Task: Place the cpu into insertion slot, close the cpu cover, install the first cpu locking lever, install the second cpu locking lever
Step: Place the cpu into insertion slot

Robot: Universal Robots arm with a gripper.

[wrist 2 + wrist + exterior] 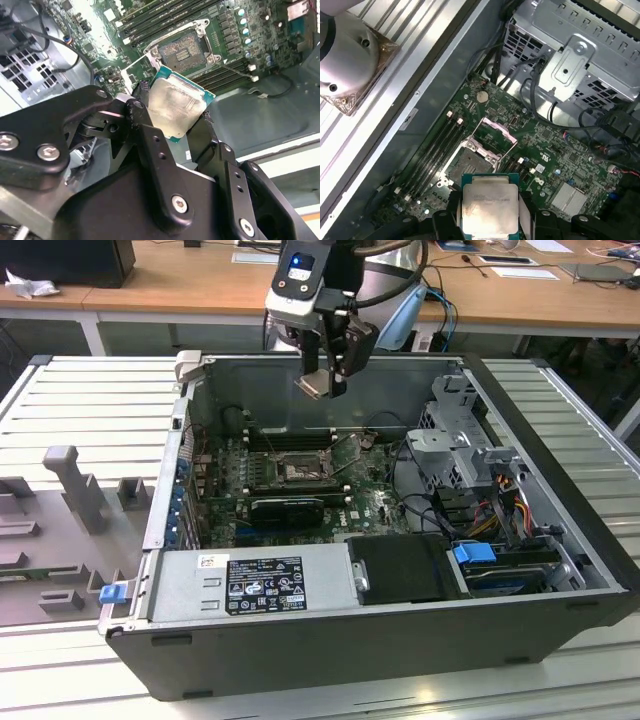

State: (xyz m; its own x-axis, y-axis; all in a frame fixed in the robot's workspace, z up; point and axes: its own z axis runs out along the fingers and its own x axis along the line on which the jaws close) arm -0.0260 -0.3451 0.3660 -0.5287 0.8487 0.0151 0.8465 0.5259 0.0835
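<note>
Clearly early in the job, going by how things lie. Pinches the cpu (177, 107) by two opposite edges in the end effector (174, 106), clamped on the chip with its silvery top showing in both wrist views. Hangs in the air over the far part of the open computer case (400, 660), which sits on the ribbed tabletop (90, 400). Keeps the chip above the green motherboard (375, 495) and well apart from it, roughly over the socket area and not down in it. Leaves the insertion slot (182, 50) bare, with its dark contact field exposed inside the metal rim and nothing seated there. Shows the cpu cover (496, 131) swung up off the slot and standing open along one side, so not closed. Cannot settle the state of the locking levers, though a thin rod (239, 70) lying out just beside the slot looks like a released one. Counts, as a judgement, one of the four steps as finished. Has only the pick-up of the chip done, with seating it, closing the cover and setting both levers left to do.
</note>
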